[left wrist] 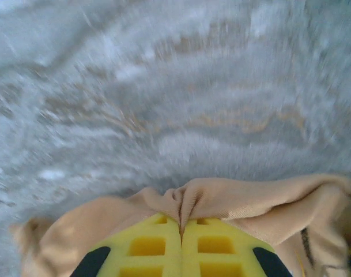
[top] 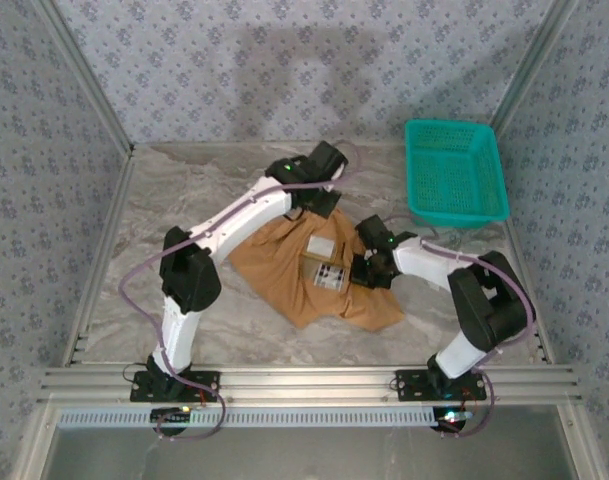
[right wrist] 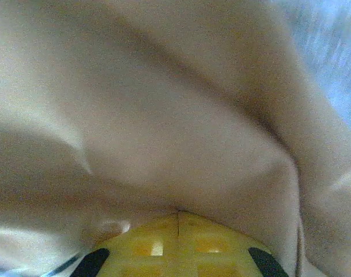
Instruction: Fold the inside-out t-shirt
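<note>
- Left tool: the jaws are closed, and a ridge of the shirt is pinched at the tips. Bare desk lies ahead of it.
- Right tool: the jaws are closed together. Cloth is gathered tight against the tips and draped ahead of them, so a grip on the shirt is judged.
- Position: the shirt lies rumpled on the desk, between the two tools. Its far edge is under the left tool and its right side is at the right tool.
- Step in hand: both grasps are judged secured, and no fold has been made.
- Next move: a lift shared by both arms is called for, with even tension, so that the cloth is spread flat before folding and is not dragged from either pinch.
- Views compared: the overhead view gives the shirt's outline, the white label and grey patch just beside the right tool, and a basket well beyond it. The jaw contact is too small to settle there and is supplied by the wrist views. The left wrist view is blurred.
</note>
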Robot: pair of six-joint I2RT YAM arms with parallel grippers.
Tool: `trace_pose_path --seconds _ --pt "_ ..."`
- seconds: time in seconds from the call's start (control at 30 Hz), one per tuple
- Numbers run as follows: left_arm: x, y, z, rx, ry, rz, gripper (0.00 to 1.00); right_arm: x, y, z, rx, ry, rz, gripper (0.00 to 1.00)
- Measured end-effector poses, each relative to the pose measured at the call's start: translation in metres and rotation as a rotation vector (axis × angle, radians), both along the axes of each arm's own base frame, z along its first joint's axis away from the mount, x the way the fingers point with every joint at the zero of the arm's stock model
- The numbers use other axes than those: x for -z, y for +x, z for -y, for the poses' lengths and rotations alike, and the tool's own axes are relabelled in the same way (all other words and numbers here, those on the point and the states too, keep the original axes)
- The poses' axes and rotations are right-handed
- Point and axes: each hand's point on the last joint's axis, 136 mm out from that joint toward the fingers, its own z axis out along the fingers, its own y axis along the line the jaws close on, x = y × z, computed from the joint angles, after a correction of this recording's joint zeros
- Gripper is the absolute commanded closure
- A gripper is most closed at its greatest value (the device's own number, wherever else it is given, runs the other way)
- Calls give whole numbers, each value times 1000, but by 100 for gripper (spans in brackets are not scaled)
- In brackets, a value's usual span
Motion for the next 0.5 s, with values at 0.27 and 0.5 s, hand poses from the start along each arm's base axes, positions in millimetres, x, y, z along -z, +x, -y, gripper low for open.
trace_pose_path --seconds 0.27,0.5 --pt "-83 11 -46 -75 -129 118 100 -79 65 28 102 -23 272 100" --pt "16 -58 -65 -67 -131 -78 100 -38 7 51 91 -97 209 100"
